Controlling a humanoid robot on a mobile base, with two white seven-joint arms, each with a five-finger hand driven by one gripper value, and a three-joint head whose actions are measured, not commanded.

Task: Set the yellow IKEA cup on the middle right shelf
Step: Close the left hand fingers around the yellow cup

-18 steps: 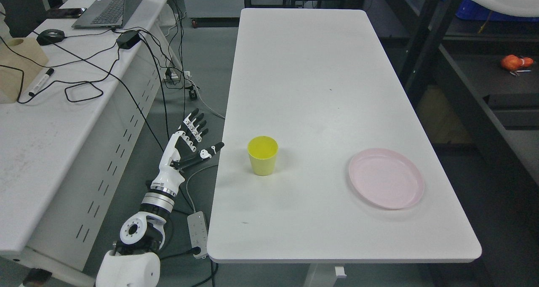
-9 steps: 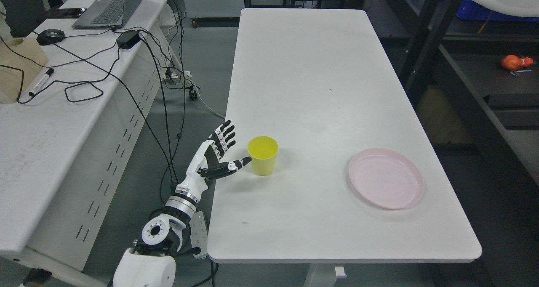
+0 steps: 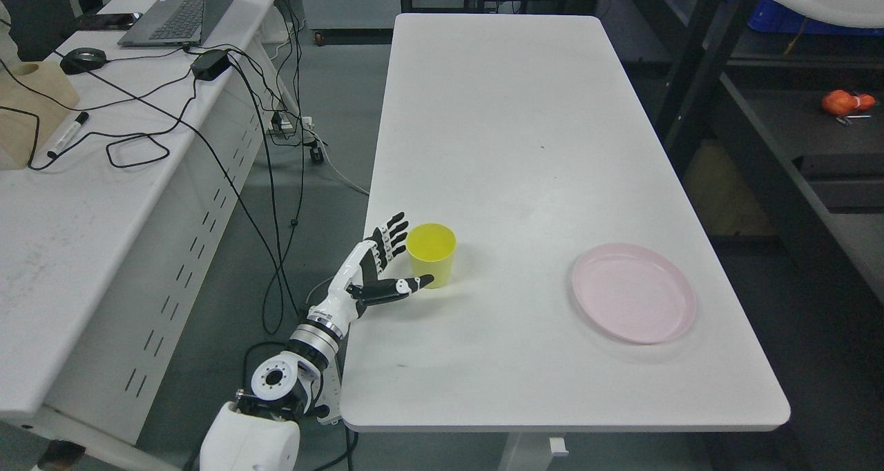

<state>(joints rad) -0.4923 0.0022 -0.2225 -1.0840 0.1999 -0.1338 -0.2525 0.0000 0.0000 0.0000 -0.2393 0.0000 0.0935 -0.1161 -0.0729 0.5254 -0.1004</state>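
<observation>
**left hand at the yellow cup, grip not made yet**

we see the yellow cup (image 3: 431, 255) upright on the white table (image 3: 525, 146), near its 9 o'clock edge, w/ the pink plate (image 3: 633, 292) well apart at the cup's 3 o'clock. mouth points straight up, base down, so the long axis is vertical; it tapers toward the base. looks empty.

our left hand (image 3: 378, 272) is just beside the cup at its 8 o'clock, spread wide and holding nothing: fingers (image 3: 391, 237) fan up by the rim's 9 o'clock side, thumb (image 3: 407, 286) reaches across low at the cup's 7 o'clock. we can't tell if the thumb tip touches the wall. right hand isn't in view.

handling, as we judge it: thin plastic, light, stiff enough, smooth and prob a bit slippery; not fragile but easy to tip or shove. best hold is around the side wall at mid to upper height, fingers behind and thumb in front, w/ gentle squeeze, keeping it upright for the shelf (image 3: 794, 122) at 2 o'clock.
</observation>
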